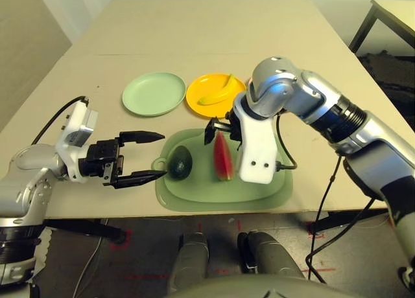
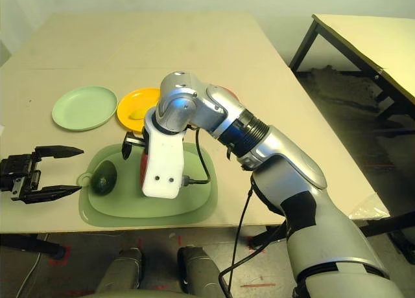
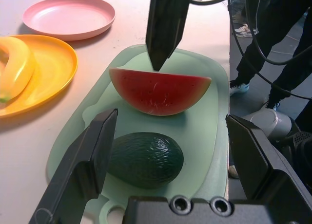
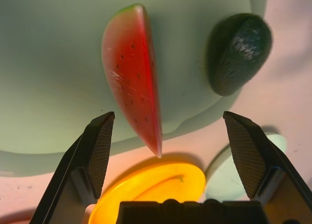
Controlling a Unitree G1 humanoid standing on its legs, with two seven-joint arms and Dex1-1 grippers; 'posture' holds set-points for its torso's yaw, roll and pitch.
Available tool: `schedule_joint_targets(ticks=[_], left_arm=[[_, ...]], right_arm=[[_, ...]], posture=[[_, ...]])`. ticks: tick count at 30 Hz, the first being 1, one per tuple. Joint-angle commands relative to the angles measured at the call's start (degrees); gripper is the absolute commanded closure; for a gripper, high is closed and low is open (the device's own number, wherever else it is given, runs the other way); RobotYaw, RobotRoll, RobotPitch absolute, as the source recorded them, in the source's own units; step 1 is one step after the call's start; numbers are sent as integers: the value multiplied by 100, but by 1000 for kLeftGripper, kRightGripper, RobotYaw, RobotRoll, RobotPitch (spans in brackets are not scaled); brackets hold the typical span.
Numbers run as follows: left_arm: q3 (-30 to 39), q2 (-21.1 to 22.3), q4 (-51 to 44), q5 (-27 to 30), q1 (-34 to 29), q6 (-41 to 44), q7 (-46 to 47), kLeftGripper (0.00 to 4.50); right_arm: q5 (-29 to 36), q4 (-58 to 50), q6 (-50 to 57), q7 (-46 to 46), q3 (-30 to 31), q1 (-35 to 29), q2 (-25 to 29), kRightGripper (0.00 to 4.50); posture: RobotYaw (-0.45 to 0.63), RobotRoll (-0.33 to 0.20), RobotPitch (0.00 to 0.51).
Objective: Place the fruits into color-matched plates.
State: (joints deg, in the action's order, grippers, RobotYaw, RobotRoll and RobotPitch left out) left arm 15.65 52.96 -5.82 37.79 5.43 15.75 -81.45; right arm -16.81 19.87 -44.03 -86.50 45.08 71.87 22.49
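The banana (image 1: 218, 96) is done on its plate beyond the robot's open right pincer (image 4: 168, 117); the watermelon and avocado before the open left pincer (image 3: 171, 116) remain.

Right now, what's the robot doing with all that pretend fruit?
It is sorting fruit onto plates of the same color. The banana is already on the yellow plate. The melon and the avocado are still on the green mat. The right end effector is open over the melon, and the left one is open beside the avocado. Neither is holding anything. The pink plate and the mint plate have no fruit yet.
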Motion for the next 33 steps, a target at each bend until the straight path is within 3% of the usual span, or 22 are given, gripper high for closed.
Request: schedule_joint_targets(ticks=[1,12,33], left_arm=[[120,56,-82,-61,-126,-72,1,0],[158,10,-115,-59,-278,-114,60,0],[220,-41,-115,-28,-360,-92,288,0]], right_arm=[[-243,210,-118,88,158,-19,-91,25],[-755,791,-346,338,344,-216,-273,25],[-949,794,-252,398,526,-555,-396,25]], posture=[[91,0,121],[106,0,130],[128,0,130]])
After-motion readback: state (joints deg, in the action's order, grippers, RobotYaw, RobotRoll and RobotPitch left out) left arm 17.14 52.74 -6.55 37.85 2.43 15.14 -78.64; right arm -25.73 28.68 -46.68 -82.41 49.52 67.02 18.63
